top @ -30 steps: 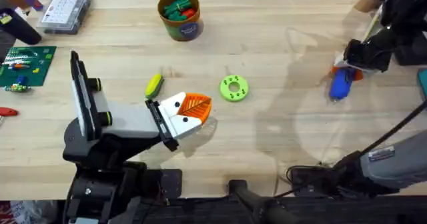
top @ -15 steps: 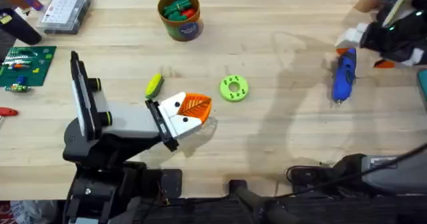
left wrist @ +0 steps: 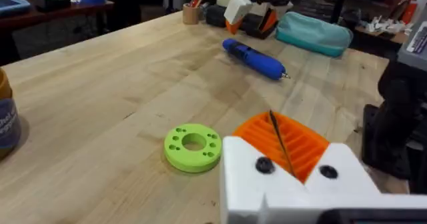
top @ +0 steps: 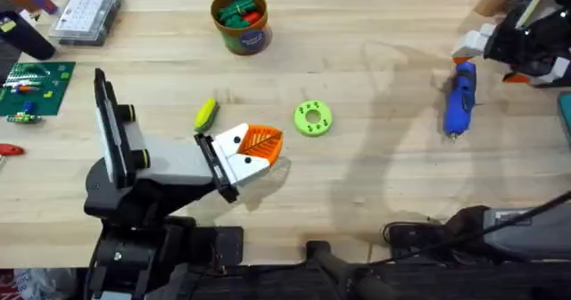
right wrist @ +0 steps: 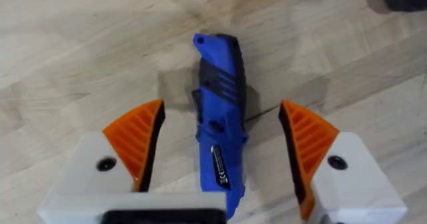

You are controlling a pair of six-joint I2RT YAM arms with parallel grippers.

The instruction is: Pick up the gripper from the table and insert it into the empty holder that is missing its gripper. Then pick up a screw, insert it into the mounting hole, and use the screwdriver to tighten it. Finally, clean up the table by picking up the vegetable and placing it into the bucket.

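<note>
The orange gripper fingers (top: pixel 261 143) sat in the white holder (top: pixel 234 157) at the tip of the left arm, low over the bench (top: pixel 375 184) near its front middle. In the left wrist view the fingers (left wrist: pixel 283 143) stood behind the holder (left wrist: pixel 293 184), whose two black dots faced the camera. Two orange fingers showed on the left gripper (top: pixel 250 153), pressed together, so it was closed.

One blue screwdriver (top: pixel 459 108) lay flat on the bench at the far right, its thin metal bit pointing toward the front edge. The right gripper (top: pixel 504 54) hovered over the screwdriver. In the right wrist view its two orange ribbed pads (right wrist: pixel 137 137) stood wide apart on either side of the screwdriver (right wrist: pixel 219 117), neither pad touching it, so the right gripper (right wrist: pixel 220 151) was open and held nothing.

One small yellow and green vegetable (top: pixel 206 114) lay on the bench just behind the holder. One lime-green ring (top: pixel 312 118) lay to the right of it, near the orange fingers. One orange-brown bucket (top: pixel 240 19) stood at the back of the bench, well apart from the vegetable, with green and red pieces inside. A clear compartment box (top: pixel 86 14) rested at the far left corner, and one green circuit board (top: pixel 34 87) lay along the left edge.
</note>
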